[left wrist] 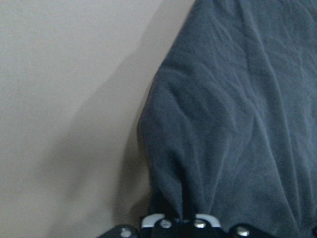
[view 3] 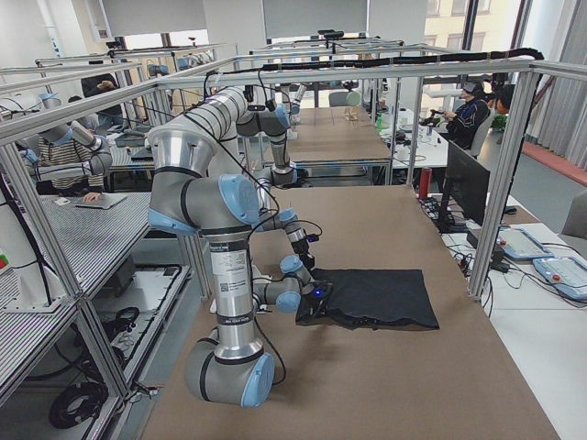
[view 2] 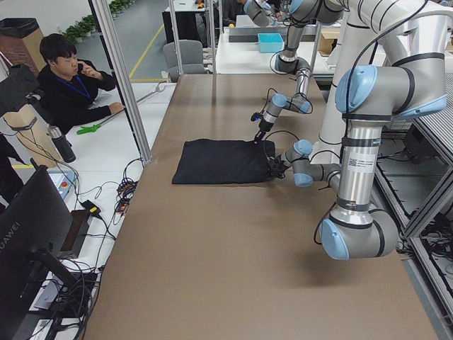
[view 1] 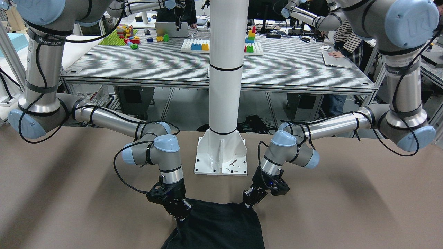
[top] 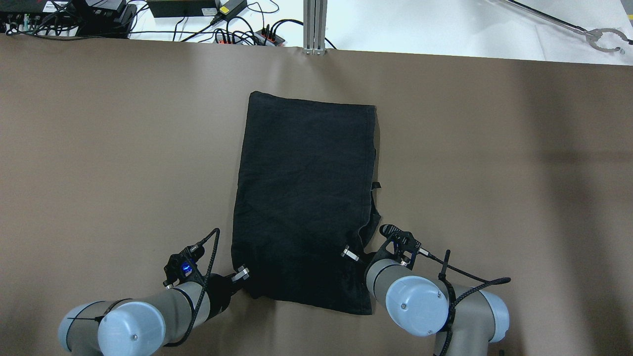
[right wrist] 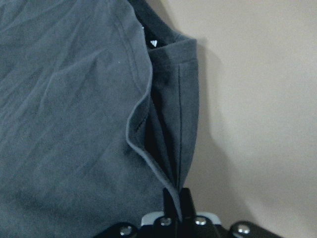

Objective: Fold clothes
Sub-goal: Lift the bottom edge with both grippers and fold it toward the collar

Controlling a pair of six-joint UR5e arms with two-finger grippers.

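The black cloth (top: pixel 306 188) lies spread in the middle of the brown table; it also shows in the front view (view 1: pixel 221 224). My left gripper (top: pixel 242 273) is shut on its near left edge, and the left wrist view shows the fabric (left wrist: pixel 233 124) bunched between the fingers. My right gripper (top: pixel 350 254) is shut on the hem of the near right edge, which stands up in a fold in the right wrist view (right wrist: pixel 168 114). In the front view the left gripper (view 1: pixel 250 204) is on the right and the right gripper (view 1: pixel 180 215) on the left.
The white pillar (view 1: pixel 225 69) and its base plate (view 1: pixel 221 155) stand between the arms at the robot's side. An aluminium post (top: pixel 315 24) and cables (top: pixel 232 29) line the far table edge. A person (view 2: pixel 67 85) sits beyond that edge.
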